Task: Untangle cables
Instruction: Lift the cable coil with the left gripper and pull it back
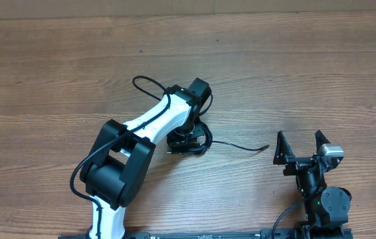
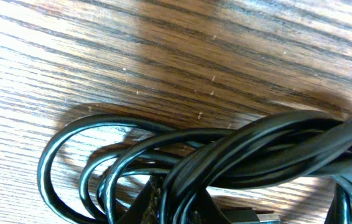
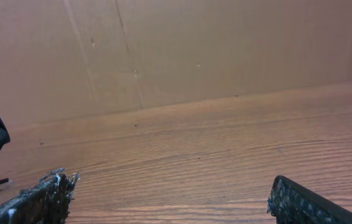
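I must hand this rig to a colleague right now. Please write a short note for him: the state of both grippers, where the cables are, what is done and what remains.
Left gripper: lowered onto the cables. It is shut on the cords.
Right gripper: open, empty, to the right of the bundle and apart from it.
Cables: coiled together in one bundle on the table. One loose end runs out toward the right gripper.
Done: no cord is visibly separated yet.
Left: pull the cords apart. The loose end is probably the easiest start.
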Robot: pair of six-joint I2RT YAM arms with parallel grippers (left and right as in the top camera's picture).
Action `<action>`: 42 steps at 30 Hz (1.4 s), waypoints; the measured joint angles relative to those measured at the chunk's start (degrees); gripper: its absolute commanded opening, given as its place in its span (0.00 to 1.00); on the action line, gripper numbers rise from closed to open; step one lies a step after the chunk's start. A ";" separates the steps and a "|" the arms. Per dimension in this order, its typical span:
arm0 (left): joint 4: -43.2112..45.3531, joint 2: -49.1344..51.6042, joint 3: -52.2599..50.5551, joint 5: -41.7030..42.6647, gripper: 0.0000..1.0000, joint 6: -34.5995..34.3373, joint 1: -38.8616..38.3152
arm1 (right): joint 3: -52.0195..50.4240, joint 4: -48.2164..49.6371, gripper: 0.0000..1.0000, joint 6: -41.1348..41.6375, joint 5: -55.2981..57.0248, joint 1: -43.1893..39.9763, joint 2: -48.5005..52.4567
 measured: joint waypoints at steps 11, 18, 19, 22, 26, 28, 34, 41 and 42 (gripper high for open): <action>-0.76 -0.02 0.33 -0.90 0.04 0.57 -0.26 | 0.00 0.02 1.00 0.00 0.00 0.00 0.00; -10.58 0.22 4.07 -3.85 0.04 2.78 1.11 | 0.00 -0.02 1.00 -0.04 -0.02 0.00 0.00; -11.89 -0.13 5.22 -4.68 0.05 2.93 1.55 | 0.00 0.00 1.00 0.00 -0.02 0.00 0.00; -14.53 -3.56 8.90 -6.27 0.04 3.15 2.71 | 0.00 0.02 1.00 0.00 0.00 0.00 0.00; -16.39 -12.94 11.98 -6.64 0.04 3.19 3.52 | 0.00 0.02 1.00 0.00 -0.02 0.00 0.00; -17.49 -18.56 12.72 -6.27 0.04 3.39 3.52 | 0.00 0.00 1.00 -0.02 -0.02 0.00 0.00; -20.44 -31.10 13.14 -5.77 0.04 4.28 3.52 | 0.00 -0.02 1.00 0.00 0.00 0.00 0.00; -22.67 -37.22 13.14 -5.75 0.04 7.43 3.52 | 0.00 0.00 1.00 0.00 0.00 0.00 0.00; -22.97 -37.79 13.14 -5.75 0.04 7.52 3.52 | 0.00 0.02 1.00 0.00 -0.02 0.00 0.00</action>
